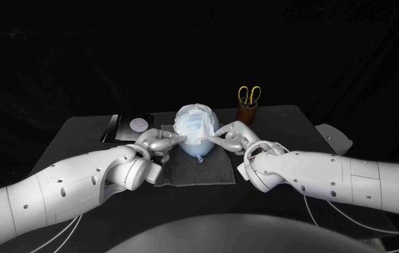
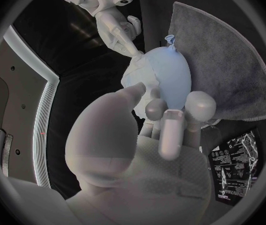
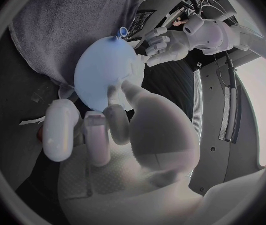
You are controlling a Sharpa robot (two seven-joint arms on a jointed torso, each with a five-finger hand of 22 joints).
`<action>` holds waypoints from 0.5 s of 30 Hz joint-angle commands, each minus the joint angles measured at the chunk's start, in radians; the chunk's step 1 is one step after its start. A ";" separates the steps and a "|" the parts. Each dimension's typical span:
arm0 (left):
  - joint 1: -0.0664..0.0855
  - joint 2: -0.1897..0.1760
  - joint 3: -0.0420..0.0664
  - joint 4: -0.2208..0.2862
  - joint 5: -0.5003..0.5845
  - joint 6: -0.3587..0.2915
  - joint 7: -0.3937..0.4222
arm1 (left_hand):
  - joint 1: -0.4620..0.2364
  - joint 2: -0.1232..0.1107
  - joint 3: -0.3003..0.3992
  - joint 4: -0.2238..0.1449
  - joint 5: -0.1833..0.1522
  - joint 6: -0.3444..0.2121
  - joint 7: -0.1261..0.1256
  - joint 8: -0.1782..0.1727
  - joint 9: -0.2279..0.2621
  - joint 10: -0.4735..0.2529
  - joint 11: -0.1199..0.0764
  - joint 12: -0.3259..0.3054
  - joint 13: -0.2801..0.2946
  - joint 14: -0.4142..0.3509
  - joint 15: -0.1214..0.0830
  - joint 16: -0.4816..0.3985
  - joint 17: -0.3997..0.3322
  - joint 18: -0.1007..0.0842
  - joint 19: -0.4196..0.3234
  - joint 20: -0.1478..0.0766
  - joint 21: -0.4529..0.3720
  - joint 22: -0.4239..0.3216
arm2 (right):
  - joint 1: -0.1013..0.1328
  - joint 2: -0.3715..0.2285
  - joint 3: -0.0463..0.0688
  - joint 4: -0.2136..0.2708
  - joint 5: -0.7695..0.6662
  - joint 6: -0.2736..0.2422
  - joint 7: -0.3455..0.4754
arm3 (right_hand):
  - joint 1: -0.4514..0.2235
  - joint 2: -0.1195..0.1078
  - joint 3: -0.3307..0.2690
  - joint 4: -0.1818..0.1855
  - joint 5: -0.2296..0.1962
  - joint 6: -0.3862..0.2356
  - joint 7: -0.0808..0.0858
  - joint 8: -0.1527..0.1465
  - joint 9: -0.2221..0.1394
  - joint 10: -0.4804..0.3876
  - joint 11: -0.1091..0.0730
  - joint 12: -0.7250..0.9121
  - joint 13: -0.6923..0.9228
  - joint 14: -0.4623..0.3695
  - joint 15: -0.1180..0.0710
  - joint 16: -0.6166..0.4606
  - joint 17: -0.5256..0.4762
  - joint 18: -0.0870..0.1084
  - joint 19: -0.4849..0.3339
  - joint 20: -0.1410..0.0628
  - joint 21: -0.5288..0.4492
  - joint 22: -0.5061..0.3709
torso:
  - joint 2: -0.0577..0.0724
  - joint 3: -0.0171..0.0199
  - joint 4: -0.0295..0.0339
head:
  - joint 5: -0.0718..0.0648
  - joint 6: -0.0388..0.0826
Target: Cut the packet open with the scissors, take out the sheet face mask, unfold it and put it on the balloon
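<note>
Centre frame: pinching opposite edges of the sheet face mask (image 1: 193,121) (draped over the balloon (image 1: 199,148)) with left hand (image 1: 158,142) and right hand (image 1: 233,138), fingers closed on it; grey towel (image 1: 195,172) beneath.

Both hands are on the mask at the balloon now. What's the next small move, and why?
Probably draw both edges of the sheet mask a little further down the sides of the balloon, then let go. The mask lies over the balloon's top, the left hand and right hand each seem to pinch an edge, and the knot end is bare.
</note>
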 commanded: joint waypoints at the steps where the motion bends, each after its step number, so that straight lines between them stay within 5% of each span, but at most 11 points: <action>1: 0.002 0.006 0.001 0.000 0.008 -0.031 0.010 | 0.008 0.007 0.001 0.010 -0.001 0.015 -0.004 -0.003 -0.004 0.023 -0.004 0.014 0.022 0.069 -0.010 0.007 0.150 -0.012 0.012 -0.002 0.009 0.012 | 0.000 0.007 0.002 -0.007 0.000 -0.018 -0.004 | 0.007 0.005 -0.001 0.002 0.000 0.006 -0.001 -0.002 -0.001 0.026 -0.008 0.008 0.142 0.103 -0.006 0.006 0.263 0.003 0.040 -0.007 0.003 0.187 | 0.000 -0.0002 0.0007 | -0.001 0.000; 15: 0.005 0.013 0.001 -0.010 0.008 -0.075 -0.011 | 0.006 0.047 -0.010 0.051 -0.001 0.072 -0.028 -0.009 -0.018 0.088 -0.026 0.042 0.080 0.079 -0.030 0.013 0.175 -0.015 0.030 -0.020 0.019 0.029 | 0.001 0.017 0.006 -0.019 0.012 -0.030 0.003 | 0.005 0.001 -0.006 0.005 0.000 0.006 0.000 -0.004 -0.002 0.025 -0.008 0.004 0.139 0.103 -0.007 0.006 0.263 0.004 0.039 -0.008 -0.003 0.186 | -0.001 -0.0002 0.0004 | 0.003 0.000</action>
